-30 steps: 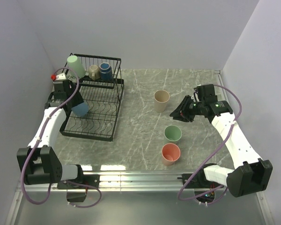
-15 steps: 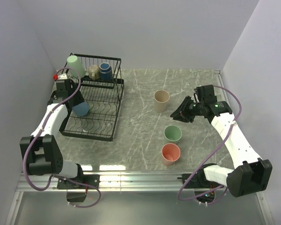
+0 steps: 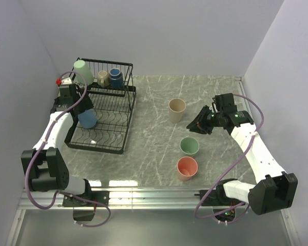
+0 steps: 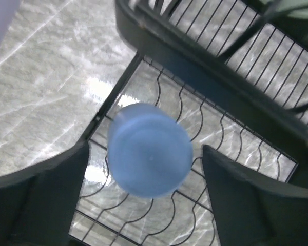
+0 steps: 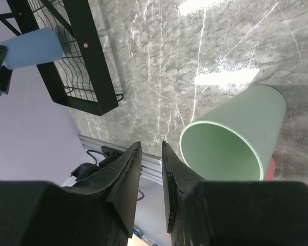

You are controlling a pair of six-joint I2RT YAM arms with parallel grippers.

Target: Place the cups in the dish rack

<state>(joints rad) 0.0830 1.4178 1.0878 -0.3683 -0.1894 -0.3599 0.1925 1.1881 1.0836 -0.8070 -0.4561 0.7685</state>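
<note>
Left gripper (image 4: 146,151) hangs wide open over the light blue cup (image 3: 87,119), upside down on the dish rack (image 3: 110,134) by the counter (image 3: 154,102)'s left edge; that placement looks done. Right gripper (image 5: 150,148), narrow and empty, hovers beside the pale green cup (image 5: 236,138) and must widen to take it.

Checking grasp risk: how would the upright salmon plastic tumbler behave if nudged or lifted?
The salmon plastic tumbler looks hollow and thin-walled, so probably light. Standing on its narrower base, it may tip if pushed near the rim.

Open table (image 3: 151,130) between rack (image 3: 118,115) and cups (image 3: 189,146)
</note>
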